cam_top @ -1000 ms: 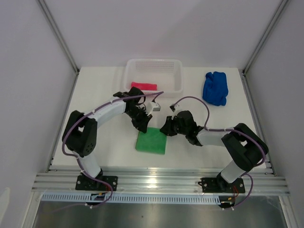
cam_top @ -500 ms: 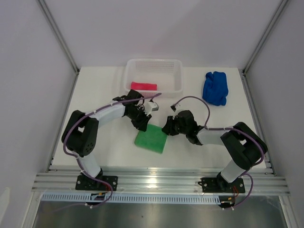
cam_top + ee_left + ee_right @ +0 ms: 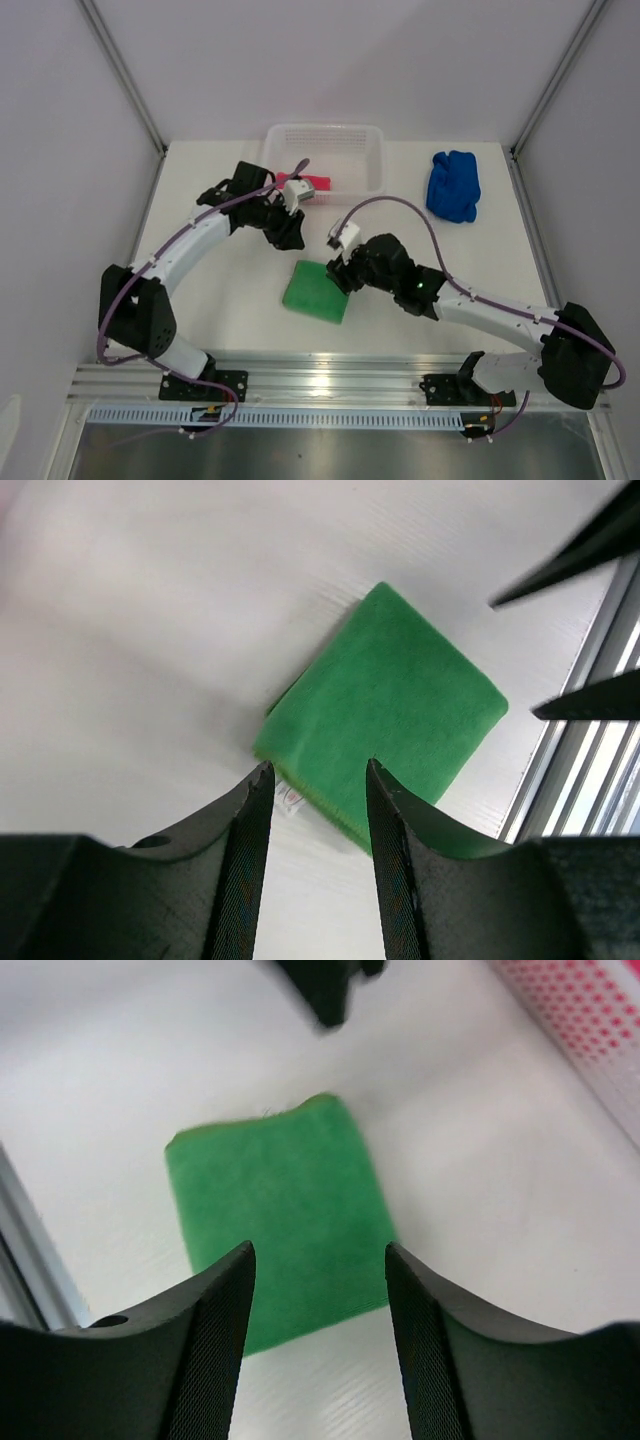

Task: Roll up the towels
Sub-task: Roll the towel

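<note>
green towel (image 3: 312,295): folded flat, looks soft, limp | best hold: edge corners | left claw (image 3: 317,768), right claw (image 3: 318,1250): parted, empty

Both the left arm (image 3: 195,240) and right arm (image 3: 495,312) have white shells between bulky black joint housings, with a thin purple cable (image 3: 395,200) looping along each. Black bases (image 3: 200,385) bolt onto a ribbed silver rail (image 3: 330,380). The fingers (image 3: 245,880) are black and tapering, their inner faces finely cross-hatched
</note>
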Robot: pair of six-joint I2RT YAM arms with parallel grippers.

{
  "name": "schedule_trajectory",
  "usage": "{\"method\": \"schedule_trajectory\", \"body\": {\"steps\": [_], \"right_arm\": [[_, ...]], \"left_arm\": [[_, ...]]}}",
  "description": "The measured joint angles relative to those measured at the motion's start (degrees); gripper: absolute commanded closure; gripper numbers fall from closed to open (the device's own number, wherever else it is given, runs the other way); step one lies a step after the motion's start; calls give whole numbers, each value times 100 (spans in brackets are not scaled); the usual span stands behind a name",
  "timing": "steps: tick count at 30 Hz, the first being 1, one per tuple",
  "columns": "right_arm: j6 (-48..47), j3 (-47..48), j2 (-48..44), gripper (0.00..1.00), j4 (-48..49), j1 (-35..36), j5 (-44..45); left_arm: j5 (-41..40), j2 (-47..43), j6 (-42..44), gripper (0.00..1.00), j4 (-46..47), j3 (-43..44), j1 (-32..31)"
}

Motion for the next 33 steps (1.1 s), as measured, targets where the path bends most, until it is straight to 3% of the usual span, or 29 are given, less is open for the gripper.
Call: {"method": "schedule_trajectory", "body": {"steps": [3, 5, 6, 7, 19, 33], "right_arm": [[-610, 26, 24, 37, -396, 603, 278], [-911, 26, 157, 28, -678, 953, 479], [-1010, 24, 240, 21, -782, 1084, 590], [-1054, 24, 321, 1, -876, 1178, 680], [-1386, -79, 817, 1, -1115, 1593, 1113], [-1526, 90, 1707, 6, -1189, 1777, 1270]], "left_arm": [[-94, -396, 24, 51, -107, -170, 299], [-254, -758, 42, 51, -70, -457, 448], [-328, -935, 46, 50, -68, -621, 496], [-400, -1211, 44, 49, -50, -898, 562], [-1154, -3226, 203, 45, -175, -2522, 647], [-1322, -3834, 599, 39, -63, -3300, 649]]}}
